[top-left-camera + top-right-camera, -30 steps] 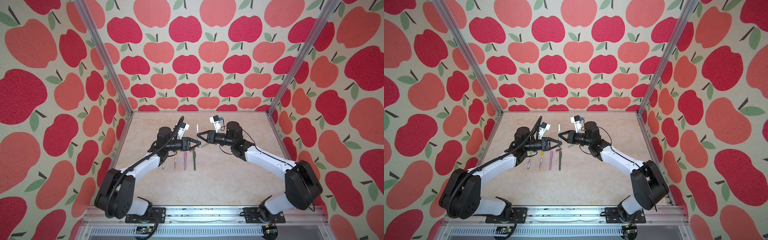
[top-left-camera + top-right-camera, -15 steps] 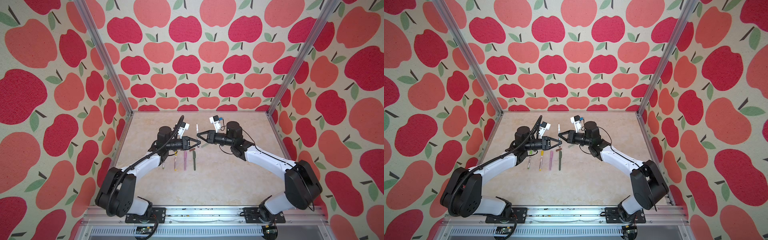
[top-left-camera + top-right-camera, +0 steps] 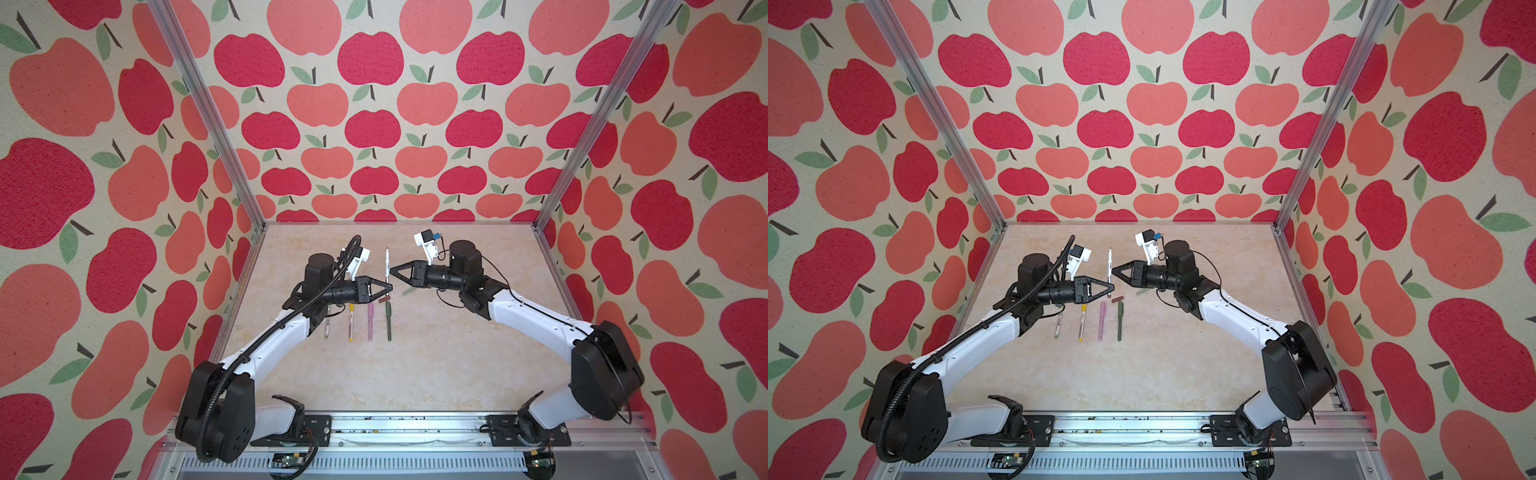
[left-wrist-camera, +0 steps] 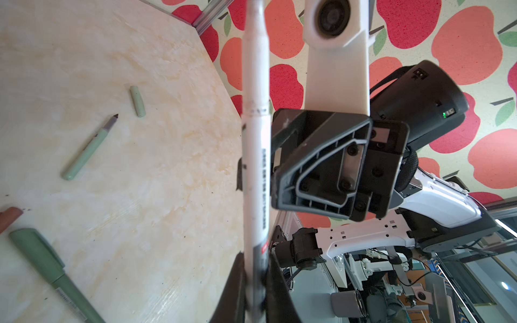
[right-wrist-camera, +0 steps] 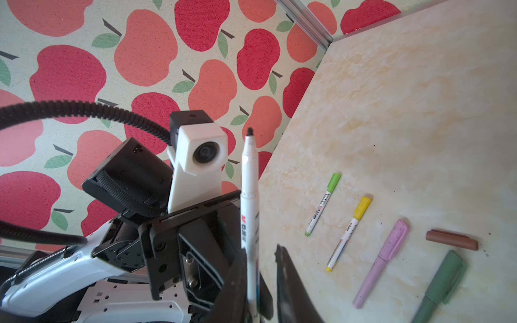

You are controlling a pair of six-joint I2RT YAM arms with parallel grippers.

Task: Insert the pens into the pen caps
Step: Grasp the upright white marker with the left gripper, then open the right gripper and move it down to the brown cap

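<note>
A white printed pen [image 3: 387, 266] [image 3: 1110, 266] stands upright above the table with its dark tip up. My left gripper [image 3: 388, 286] [image 4: 255, 260] is shut on its lower barrel [image 4: 256, 139]. My right gripper [image 3: 392, 269] [image 5: 261, 250] is open right beside the pen [image 5: 249, 195], which rests against one finger with a gap to the other. A brown cap [image 3: 383, 298] [image 5: 451, 239] lies on the table just below both grippers. A pale sage pen [image 4: 86, 151] and its sage cap [image 4: 137, 100] lie apart under the right arm.
A row of capped pens lies in front of the grippers: lime-capped [image 3: 327, 324], yellow-capped [image 3: 351, 322], pink [image 3: 370, 322] and dark green [image 3: 389, 320]. Aluminium posts and apple-print walls close in the table [image 3: 436, 365] on three sides.
My left gripper has closed on the white pen, and my right gripper's jaws have parted from it. Both arms have shifted a little to the left, the left arm more clearly.
</note>
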